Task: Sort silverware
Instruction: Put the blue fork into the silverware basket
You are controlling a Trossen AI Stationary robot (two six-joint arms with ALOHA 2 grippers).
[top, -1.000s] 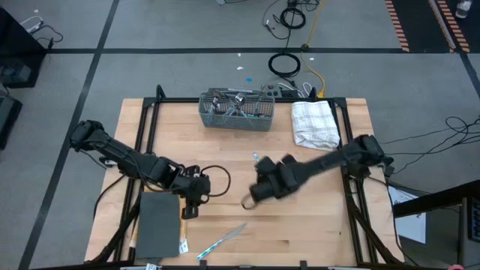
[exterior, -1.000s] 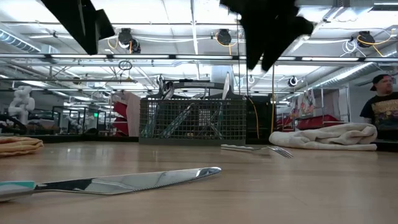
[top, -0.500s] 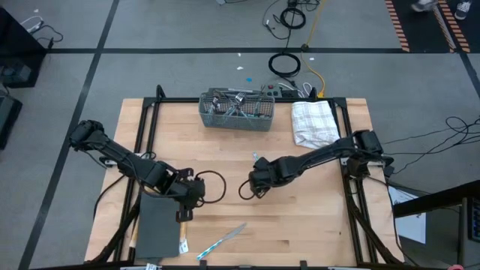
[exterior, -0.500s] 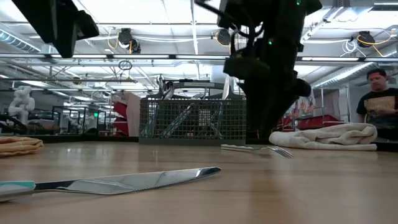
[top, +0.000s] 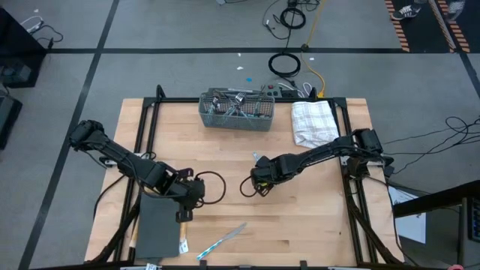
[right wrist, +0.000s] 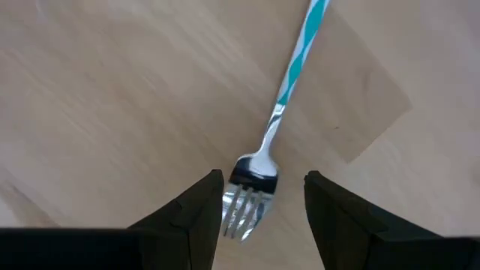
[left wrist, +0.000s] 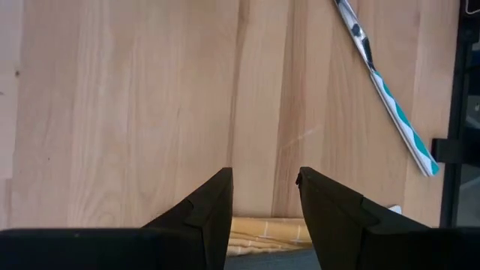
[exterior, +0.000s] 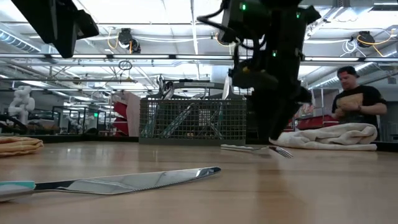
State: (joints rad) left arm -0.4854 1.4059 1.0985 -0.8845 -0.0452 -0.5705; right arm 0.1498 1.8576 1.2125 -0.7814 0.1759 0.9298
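Fork [right wrist: 266,150], shiny tines, teal-and-white striped handle

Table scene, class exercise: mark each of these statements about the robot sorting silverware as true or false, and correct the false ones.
1. The right gripper has its open fingers on either side of a fork's tines. True.
2. The fork is lifted clear of the table. False: it lies flat on the wood.
3. A knife lies near the table's front edge. True.
4. The grey mesh basket sits beside the left gripper. False: it stands at the far edge of the table, with silverware in it.
5. The left gripper holds a spoon. False: its fingers are open with nothing between them.
6. A white towel lies to the right of the basket. True.
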